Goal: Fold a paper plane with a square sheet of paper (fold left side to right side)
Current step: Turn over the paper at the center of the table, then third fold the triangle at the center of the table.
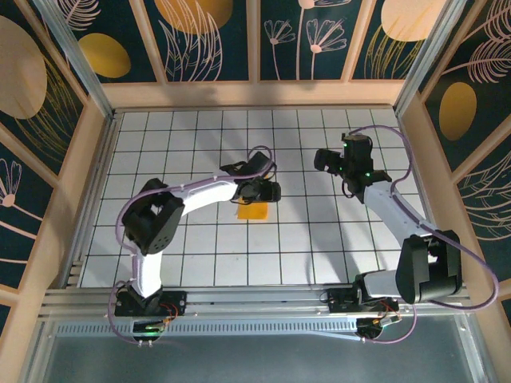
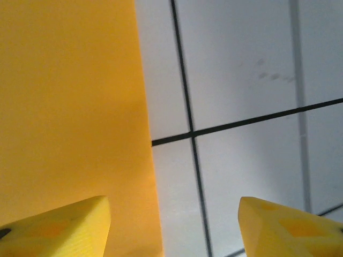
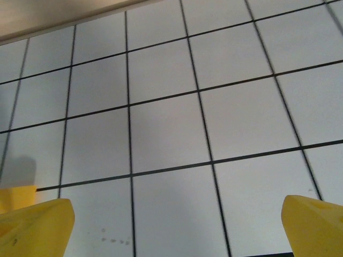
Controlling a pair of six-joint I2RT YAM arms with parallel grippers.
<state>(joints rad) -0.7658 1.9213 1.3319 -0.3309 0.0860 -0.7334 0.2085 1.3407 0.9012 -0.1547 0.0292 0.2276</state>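
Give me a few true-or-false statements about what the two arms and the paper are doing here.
1. The orange-yellow paper lies flat on the gridded table. True.
2. The right gripper is holding the paper. False: it is open over bare tiles, apart from the paper.
3. The left gripper is at the paper's edge with its fingers apart. True.
4. The paper is already a pointed dart. False: from above it is a small flat piece with straight edges and no point showing.

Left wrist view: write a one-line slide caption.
Open left gripper over the edge of the orange-yellow paper on the white gridded table.
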